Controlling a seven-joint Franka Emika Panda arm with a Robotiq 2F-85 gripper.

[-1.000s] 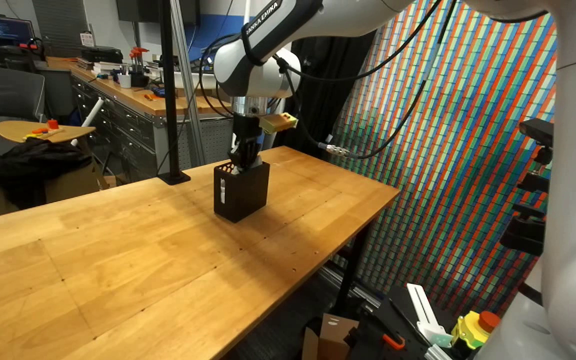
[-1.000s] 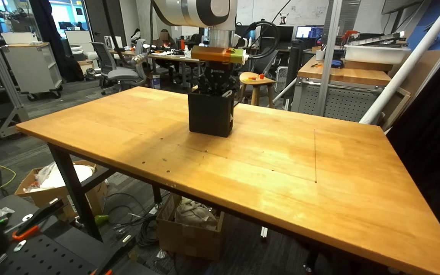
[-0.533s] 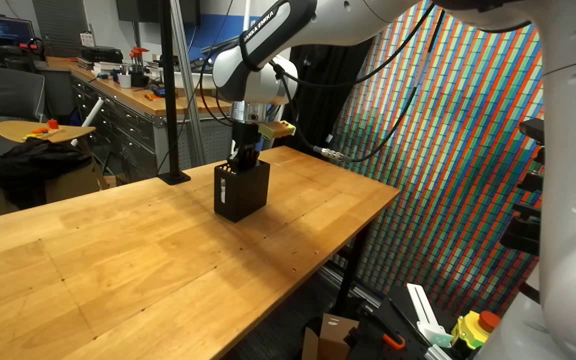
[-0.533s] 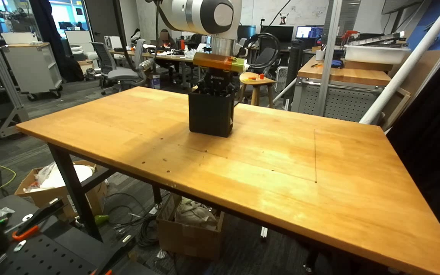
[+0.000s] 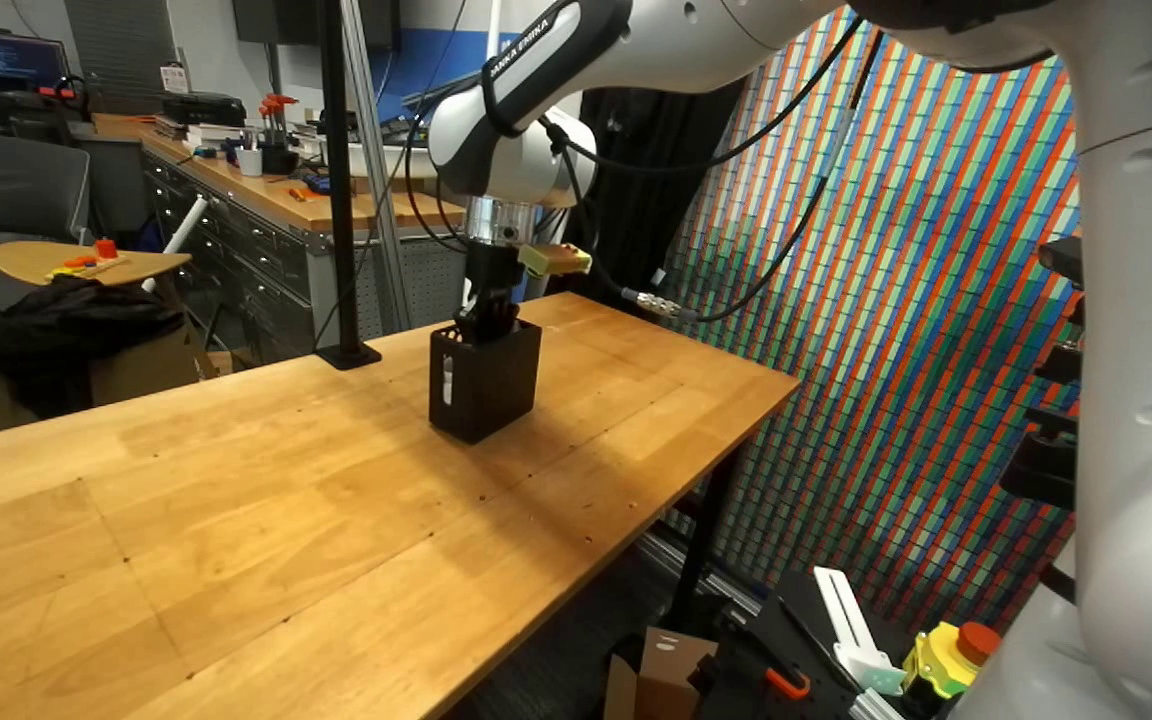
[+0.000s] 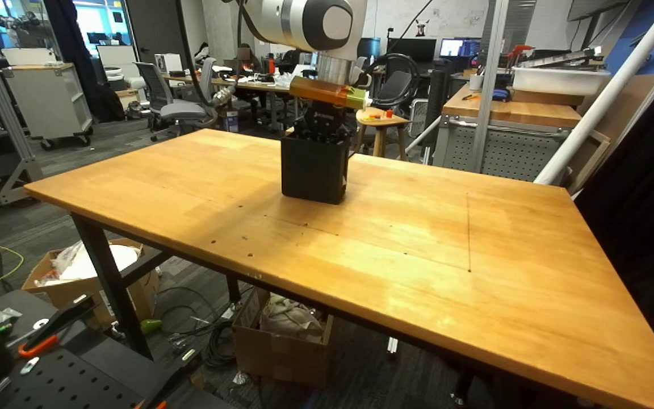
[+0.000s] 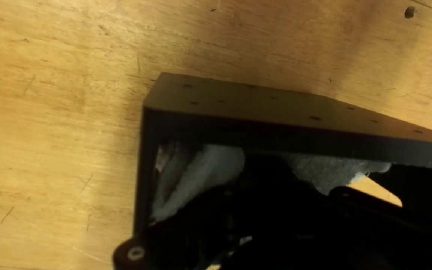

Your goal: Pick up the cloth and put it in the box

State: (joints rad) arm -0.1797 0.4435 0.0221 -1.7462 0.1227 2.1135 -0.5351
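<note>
The black box (image 5: 484, 395) stands upright on the table, and it also shows in an exterior view (image 6: 314, 173) and in the wrist view (image 7: 234, 98). My gripper (image 5: 488, 320) points down into its open top, with the fingers below the rim; it also shows in an exterior view (image 6: 324, 128). In the wrist view the dark fingers (image 7: 266, 170) come together in one narrow tip. The grey-white cloth (image 7: 212, 165) shows inside the box on both sides of that tip, bunched between the fingers. The box walls hide the cloth in one exterior view.
The wooden table (image 5: 266, 520) carries the box near its far side. A black post (image 5: 338, 200) stands at the table's back edge. A cable (image 5: 776, 280) hangs loosely from the arm. A cardboard box (image 6: 281, 352) sits on the floor under the table.
A second ago pale cloth showed at the box rim under the higher gripper. The gripper has since lowered into the box, and the cloth has sunk below the rim.
</note>
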